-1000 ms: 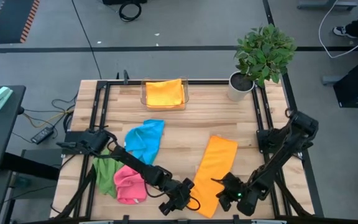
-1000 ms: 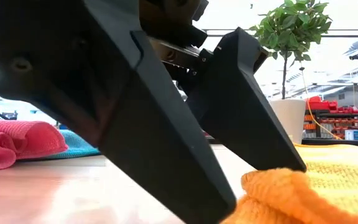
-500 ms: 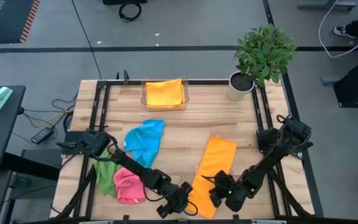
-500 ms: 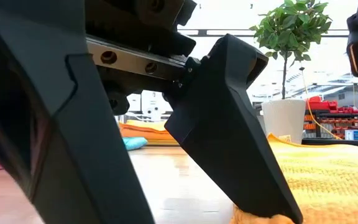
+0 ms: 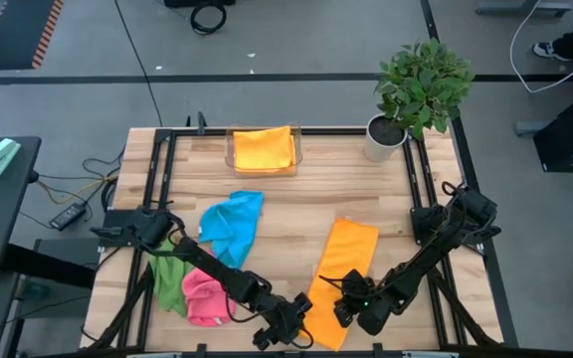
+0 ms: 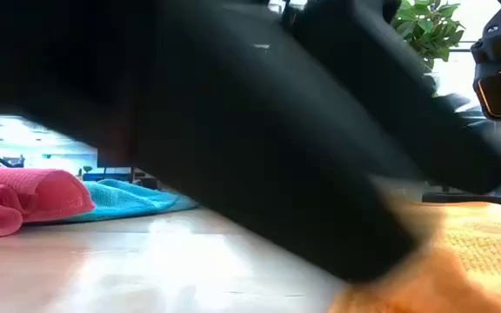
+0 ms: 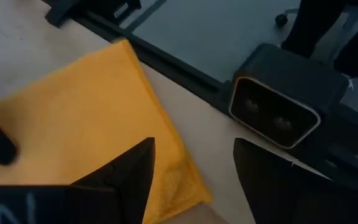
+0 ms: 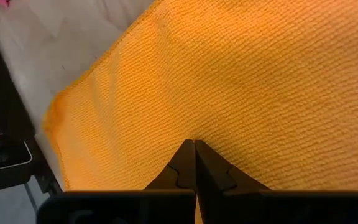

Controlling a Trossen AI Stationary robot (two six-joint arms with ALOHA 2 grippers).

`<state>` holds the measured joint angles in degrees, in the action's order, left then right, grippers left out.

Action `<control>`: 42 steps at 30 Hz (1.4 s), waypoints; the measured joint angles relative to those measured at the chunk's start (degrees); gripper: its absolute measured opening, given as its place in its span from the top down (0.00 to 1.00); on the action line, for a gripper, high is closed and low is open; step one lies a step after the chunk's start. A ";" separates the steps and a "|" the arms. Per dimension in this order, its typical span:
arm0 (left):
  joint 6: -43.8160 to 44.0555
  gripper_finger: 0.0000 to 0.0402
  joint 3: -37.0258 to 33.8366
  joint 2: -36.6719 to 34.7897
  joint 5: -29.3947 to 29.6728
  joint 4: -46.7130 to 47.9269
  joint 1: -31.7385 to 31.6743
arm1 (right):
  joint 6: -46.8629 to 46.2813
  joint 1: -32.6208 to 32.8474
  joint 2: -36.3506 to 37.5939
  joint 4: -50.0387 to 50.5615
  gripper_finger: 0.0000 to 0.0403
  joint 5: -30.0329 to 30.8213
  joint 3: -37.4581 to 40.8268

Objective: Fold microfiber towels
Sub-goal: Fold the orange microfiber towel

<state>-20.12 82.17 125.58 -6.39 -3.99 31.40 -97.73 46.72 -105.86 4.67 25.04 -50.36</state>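
Observation:
An orange towel [image 5: 344, 267], folded into a long strip, lies flat on the table right of centre, running from far to near. My left gripper [image 7: 194, 144] is open at the strip's near left corner [image 7: 188, 183]. One finger [image 7: 126, 177] stands over the cloth and the other [image 7: 272, 180] over bare table beside it. My right gripper [image 8: 194, 143] is shut over the strip's near part [image 5: 342, 298]. Blue [image 5: 232, 224], pink [image 5: 207, 295] and green [image 5: 170, 278] towels lie crumpled on the table's left half. My left gripper stands astride the orange towel's near left corner; I cannot tell whether a finger touches the cloth. My right gripper sets its shut fingertips [image 8: 188, 155] on the top face of the orange towel [image 8: 229, 93], slanting down from the table's right side. The towel lies flat on the table under them.
A clear tray [image 5: 232, 159] at the far edge holds a folded orange towel [image 5: 264, 149]. A potted plant [image 5: 421, 85] stands at the far right corner. Dark frame rails [image 5: 162, 169] run along the table's sides. Bare wood shows between the tray and the orange strip.
My right gripper has come down and toward the table's left, from beside the orange towel's near right edge onto its near part, staying shut. My left gripper has rolled a little at the towel's near left corner.

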 joint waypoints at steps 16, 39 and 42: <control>1.11 0.45 -0.07 1.64 -0.13 2.49 -0.74 | -0.36 -0.09 0.02 0.43 0.99 -0.22 0.01; -1.64 0.75 -0.04 1.64 2.62 3.41 -0.53 | -2.78 -0.09 0.11 1.81 0.99 -0.18 -0.01; -1.64 0.80 0.02 1.64 3.02 3.82 -0.59 | -2.78 -0.09 0.11 1.84 0.99 -0.18 -0.01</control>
<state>-21.76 82.19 127.22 -3.37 -0.17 30.81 -100.51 46.63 -105.75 6.50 24.86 -50.37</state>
